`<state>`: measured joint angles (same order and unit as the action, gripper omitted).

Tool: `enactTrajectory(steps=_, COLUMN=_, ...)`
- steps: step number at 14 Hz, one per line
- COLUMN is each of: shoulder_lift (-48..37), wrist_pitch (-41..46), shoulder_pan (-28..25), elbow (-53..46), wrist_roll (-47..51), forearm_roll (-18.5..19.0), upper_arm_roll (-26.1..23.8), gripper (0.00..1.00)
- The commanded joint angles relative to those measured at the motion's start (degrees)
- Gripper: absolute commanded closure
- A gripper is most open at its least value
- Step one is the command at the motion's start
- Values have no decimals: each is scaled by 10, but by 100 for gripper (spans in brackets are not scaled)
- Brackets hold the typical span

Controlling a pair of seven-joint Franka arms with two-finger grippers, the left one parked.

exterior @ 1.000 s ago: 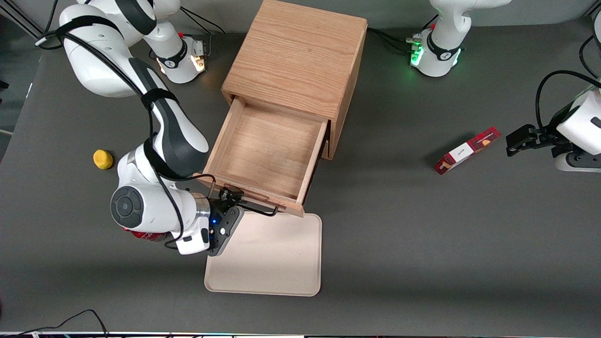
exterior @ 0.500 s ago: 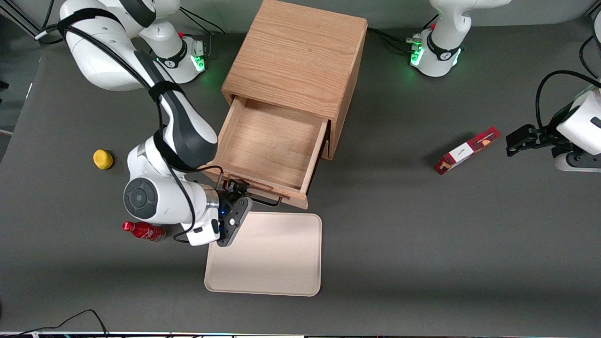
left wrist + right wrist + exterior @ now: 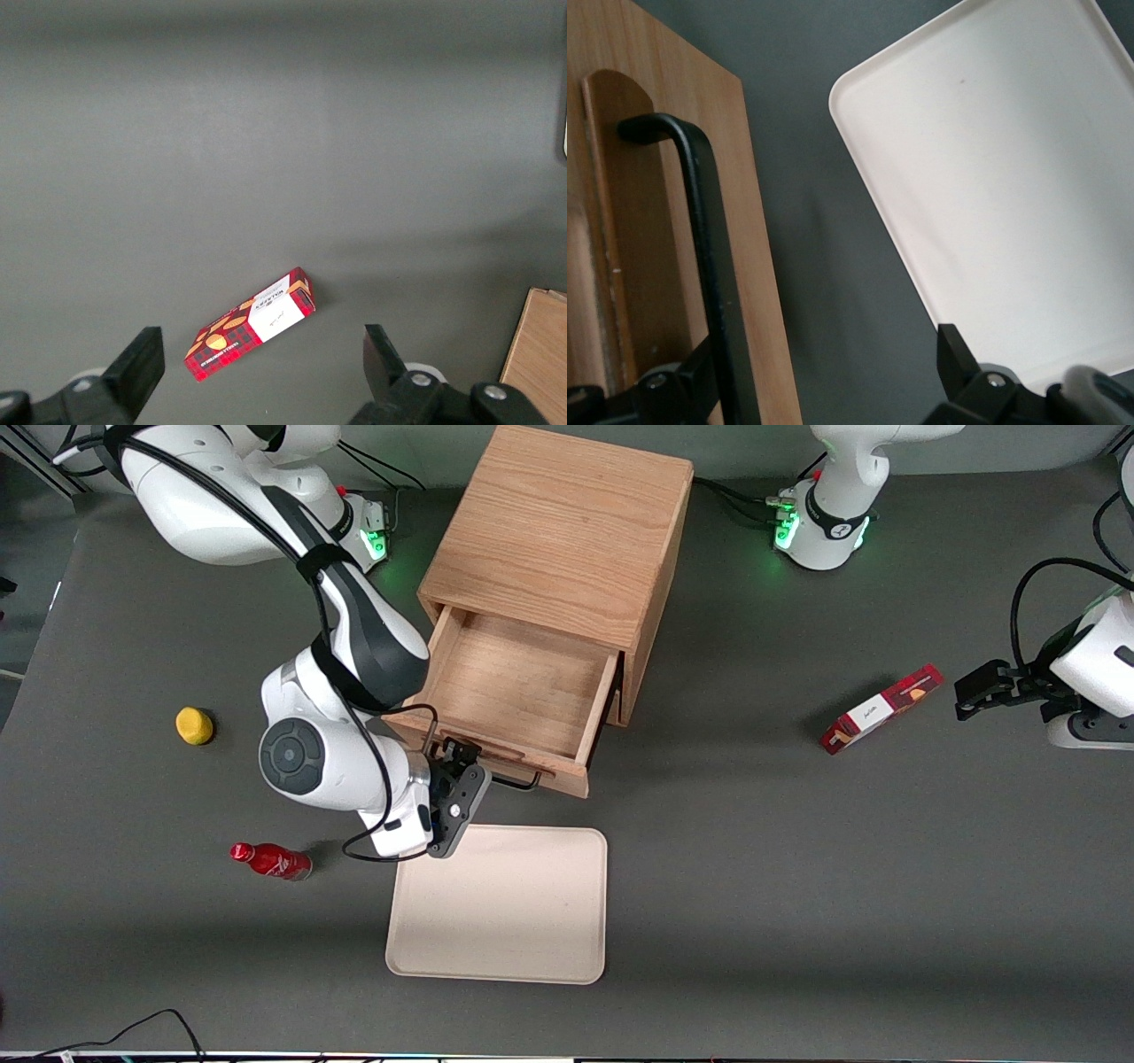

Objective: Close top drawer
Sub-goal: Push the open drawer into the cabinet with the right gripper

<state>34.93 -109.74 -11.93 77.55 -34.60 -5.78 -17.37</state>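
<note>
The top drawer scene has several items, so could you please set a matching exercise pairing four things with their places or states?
Things:
1. top drawer
2. tool
3. red bottle
4. red box

States or places:
A. lying toward the parked arm's end of the table
B. at the black handle
C. partly pulled out
D. lying beside the cream tray

Pairs: 1-C, 2-B, 3-D, 4-A

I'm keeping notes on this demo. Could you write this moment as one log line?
task: close top drawer | top drawer: partly open | gripper: open, at black handle | cream tray: in front of drawer
</note>
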Motion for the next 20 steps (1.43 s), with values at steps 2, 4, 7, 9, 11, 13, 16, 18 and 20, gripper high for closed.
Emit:
enactTrajectory(steps=2, shoulder_lift=-48, wrist_pitch=-23, shoulder_pan=-11, elbow=67, wrist_roll=22, forearm_roll=-4, upper_arm_roll=-1, gripper=0)
enactTrajectory(steps=4, shoulder_lift=-61, wrist_pitch=-31, shoulder_pan=-15, elbow=86, wrist_roll=25, forearm_roll=-4, upper_arm_roll=-5, gripper=0)
enactTrajectory(steps=7, shoulder_lift=-80, wrist_pitch=-44, shoulder_pan=-22, elbow=115, wrist_roll=27, forearm_roll=-4, upper_arm_roll=-6, gripper=0)
enactTrajectory(steps=9, shoulder_lift=-93, wrist_pitch=-50, shoulder_pan=-25, elbow=132, wrist_roll=30, forearm_roll=-4, upper_arm_roll=-6, gripper=0)
enactTrajectory(steps=11, shoulder_lift=-102, wrist_pitch=-51, shoulder_pan=-27, elbow=147, wrist_roll=35, forearm_roll=-4, upper_arm_roll=-19, gripper=0)
enactTrajectory(steps=13, shoulder_lift=-111, wrist_pitch=-51, shoulder_pan=-27, elbow=160, wrist_roll=42, forearm_roll=-4, upper_arm_roll=-23, gripper=0)
enactTrajectory(steps=16, shoulder_lift=-123, wrist_pitch=-51, shoulder_pan=-27, elbow=174, wrist_roll=47, forearm_roll=-4, upper_arm_roll=-32, gripper=0)
enactTrajectory(steps=18, shoulder_lift=-131, wrist_pitch=-53, shoulder_pan=-27, elbow=185, wrist_roll=54, forearm_roll=-4, upper_arm_roll=-40, gripper=0)
enactTrajectory(steps=20, shoulder_lift=-137, wrist_pitch=-53, shoulder_pan=-27, elbow=194, wrist_roll=64, forearm_roll=-3, upper_arm_roll=-44, gripper=0)
